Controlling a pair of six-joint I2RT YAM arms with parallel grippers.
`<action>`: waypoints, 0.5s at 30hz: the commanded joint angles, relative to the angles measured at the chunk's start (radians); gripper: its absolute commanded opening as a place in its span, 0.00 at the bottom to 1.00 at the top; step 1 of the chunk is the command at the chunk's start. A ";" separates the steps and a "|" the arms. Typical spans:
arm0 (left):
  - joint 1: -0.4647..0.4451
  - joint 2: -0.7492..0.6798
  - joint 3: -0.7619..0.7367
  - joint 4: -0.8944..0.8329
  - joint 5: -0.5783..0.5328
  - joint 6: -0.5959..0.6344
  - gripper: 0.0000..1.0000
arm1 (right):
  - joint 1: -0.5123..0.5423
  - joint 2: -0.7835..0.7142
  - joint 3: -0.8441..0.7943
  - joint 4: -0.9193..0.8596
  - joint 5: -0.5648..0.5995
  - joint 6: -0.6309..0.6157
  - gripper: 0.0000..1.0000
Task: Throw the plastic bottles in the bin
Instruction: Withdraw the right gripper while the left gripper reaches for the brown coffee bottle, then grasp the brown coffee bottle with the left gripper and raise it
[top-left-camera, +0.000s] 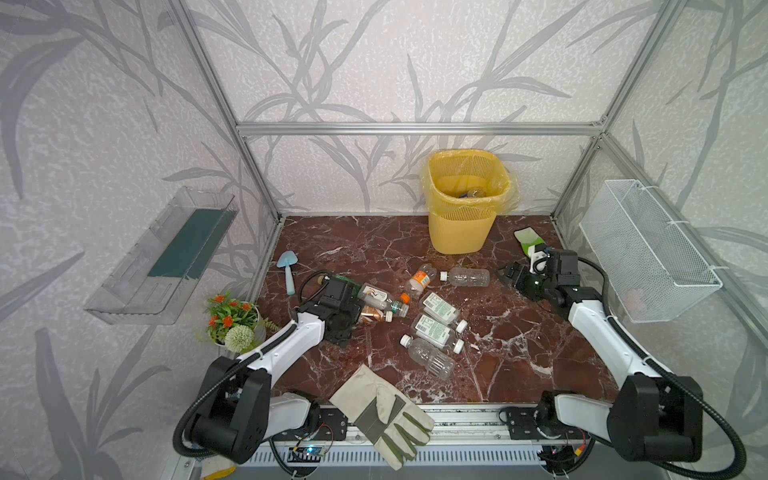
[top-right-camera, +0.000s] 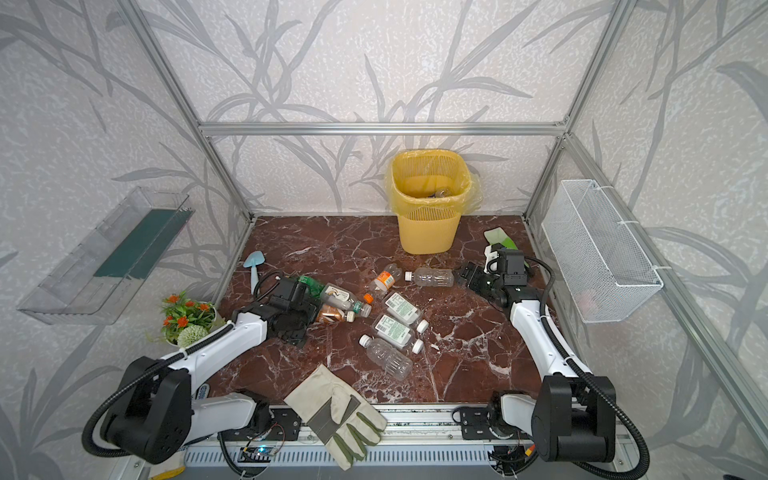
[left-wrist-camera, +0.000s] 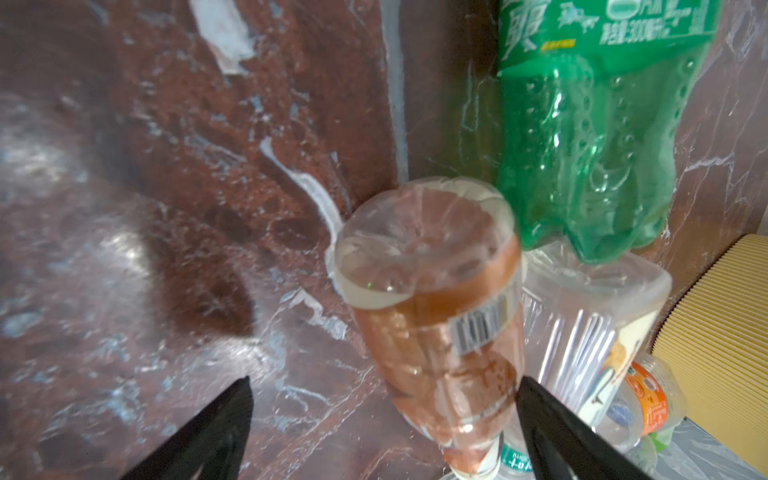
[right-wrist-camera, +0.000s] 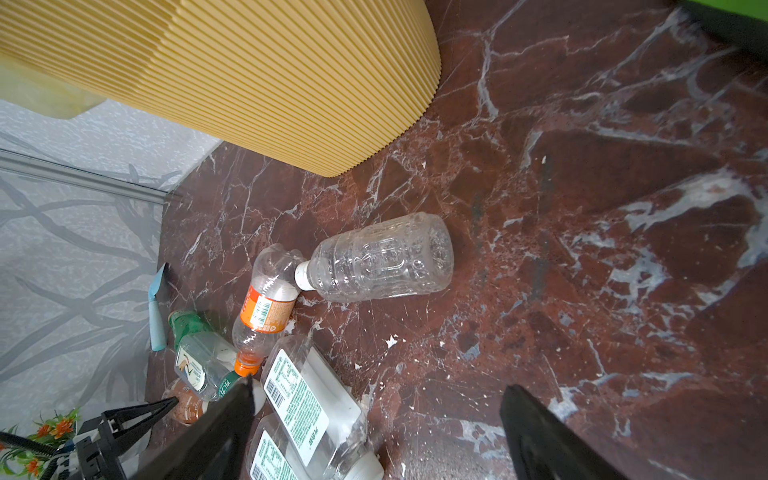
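Observation:
Several plastic bottles lie on the marble floor in both top views. An amber bottle (left-wrist-camera: 440, 332) lies between the fingers of my open left gripper (left-wrist-camera: 384, 379), close against one finger with a wide gap to the other. A green bottle (left-wrist-camera: 590, 145) and a clear picture-label bottle (top-left-camera: 376, 295) rest beside it. My left gripper (top-left-camera: 349, 318) hangs over this cluster. My right gripper (top-left-camera: 509, 276) stands open and empty just right of a clear bottle (top-left-camera: 467, 277). The yellow bin (top-left-camera: 461, 232) stands at the back and holds a bottle (top-left-camera: 473, 192).
An orange-label bottle (top-left-camera: 422, 277), two white-label bottles (top-left-camera: 440, 309) and a ribbed clear bottle (top-left-camera: 430, 357) lie mid-floor. There is a glove (top-left-camera: 382, 411) at the front edge, a blue trowel (top-left-camera: 286, 270) and a flower pot (top-left-camera: 230, 320) on the left, and a wire basket (top-left-camera: 644, 249) on the right wall.

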 joint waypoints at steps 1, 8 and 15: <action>0.018 0.069 0.024 -0.007 0.020 0.035 0.93 | 0.003 0.001 -0.011 0.033 -0.015 0.010 0.93; 0.042 0.062 -0.019 0.017 -0.007 0.077 0.75 | 0.002 0.003 -0.007 0.006 0.000 -0.005 0.93; 0.057 0.006 -0.053 -0.001 -0.024 0.095 0.65 | 0.002 0.017 -0.004 0.010 -0.009 0.005 0.92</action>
